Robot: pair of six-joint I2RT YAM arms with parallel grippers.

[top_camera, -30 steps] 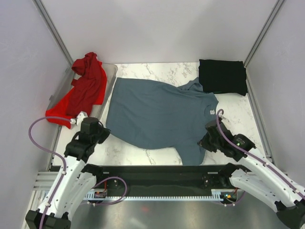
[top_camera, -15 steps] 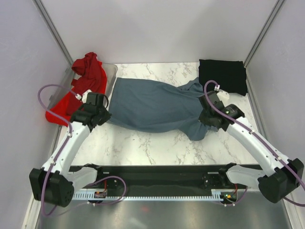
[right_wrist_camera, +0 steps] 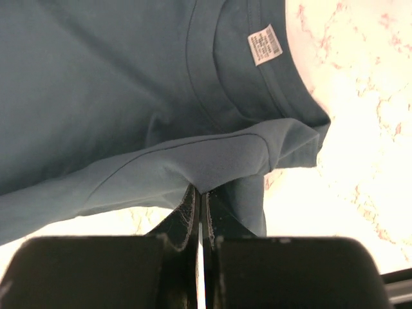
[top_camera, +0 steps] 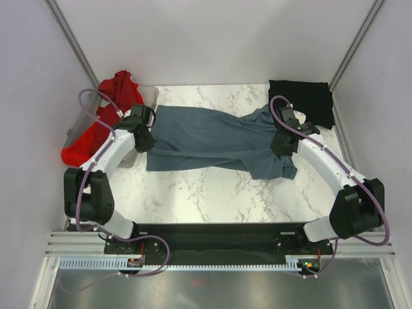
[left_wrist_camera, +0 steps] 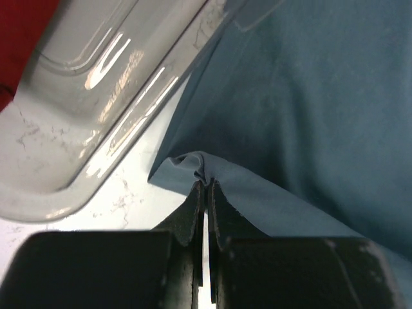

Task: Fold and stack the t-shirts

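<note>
The slate blue-grey t-shirt (top_camera: 206, 140) lies across the middle of the marble table, its near half folded back over the far half. My left gripper (top_camera: 145, 138) is shut on its left edge (left_wrist_camera: 205, 168) beside the clear bin. My right gripper (top_camera: 280, 143) is shut on its right edge near the collar (right_wrist_camera: 212, 170); a white label (right_wrist_camera: 264, 44) shows inside the collar. The black t-shirt (top_camera: 300, 103) lies folded at the far right corner. The red t-shirt (top_camera: 112, 119) is crumpled in the bin at the far left.
The clear plastic bin (top_camera: 149, 96) stands at the far left and shows in the left wrist view (left_wrist_camera: 96, 109) right beside my left gripper. Bare marble (top_camera: 212, 190) lies between the shirt and the black base rail (top_camera: 212, 235). Walls close the sides.
Both grippers have carried the blue-grey shirt's near edge away from the bases toward the far side, folding the shirt over itself. Both arms are now stretched far out.
</note>
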